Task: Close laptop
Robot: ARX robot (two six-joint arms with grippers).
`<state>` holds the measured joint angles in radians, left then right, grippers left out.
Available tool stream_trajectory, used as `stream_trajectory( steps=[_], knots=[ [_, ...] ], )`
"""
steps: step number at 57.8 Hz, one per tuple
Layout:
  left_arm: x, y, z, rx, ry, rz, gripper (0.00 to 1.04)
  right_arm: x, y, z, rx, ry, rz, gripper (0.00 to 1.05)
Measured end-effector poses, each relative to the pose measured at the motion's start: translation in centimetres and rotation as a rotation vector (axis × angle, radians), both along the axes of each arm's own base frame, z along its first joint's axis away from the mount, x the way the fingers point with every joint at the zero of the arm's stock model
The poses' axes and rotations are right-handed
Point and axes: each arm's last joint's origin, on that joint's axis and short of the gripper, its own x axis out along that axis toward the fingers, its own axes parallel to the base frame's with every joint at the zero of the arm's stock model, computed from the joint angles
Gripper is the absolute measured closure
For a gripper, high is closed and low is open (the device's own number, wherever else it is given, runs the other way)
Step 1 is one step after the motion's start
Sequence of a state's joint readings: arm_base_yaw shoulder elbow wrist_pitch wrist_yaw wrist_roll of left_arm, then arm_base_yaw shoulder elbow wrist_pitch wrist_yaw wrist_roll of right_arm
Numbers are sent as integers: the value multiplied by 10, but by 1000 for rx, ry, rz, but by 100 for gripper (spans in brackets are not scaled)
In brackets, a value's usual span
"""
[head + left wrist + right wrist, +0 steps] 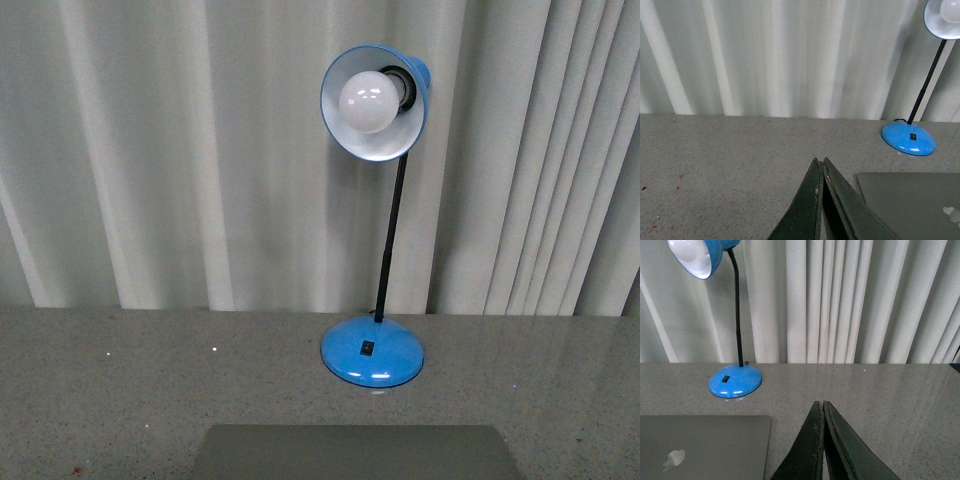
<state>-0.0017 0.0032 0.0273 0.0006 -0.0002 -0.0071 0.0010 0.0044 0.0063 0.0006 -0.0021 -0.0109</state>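
Laptop [700,445] lies lid-down, flat; left tool [820,162] and right tool [819,405] clenched empty above the table [120,380].

You face pale pleated curtains [200,150] behind a speckled grey table [150,380] bearing a blue desk lamp [373,350].

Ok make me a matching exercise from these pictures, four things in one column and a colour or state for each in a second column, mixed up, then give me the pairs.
Things:
1. laptop
2. lamp base
3. lamp bulb
4. left hand

Colours or states:
A. blue, with a small black switch
B. fingers pressed together, holding nothing
C. lid down, logo facing up
D. white and round, inside the shade

Pairs: 1-C, 2-A, 3-D, 4-B
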Motion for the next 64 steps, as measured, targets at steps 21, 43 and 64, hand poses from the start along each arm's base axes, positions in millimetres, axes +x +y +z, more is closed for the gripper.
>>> stream_trajectory(
  steps=[21,43,64],
  knots=[
    [0,0,0,0,0,0,31,0,0,0,0,0,0,36],
    [0,0,0,2,0,0,7,0,0,0,0,0,0,7],
    [0,0,0,2,0,0,7,0,0,0,0,0,0,7]
  ],
)
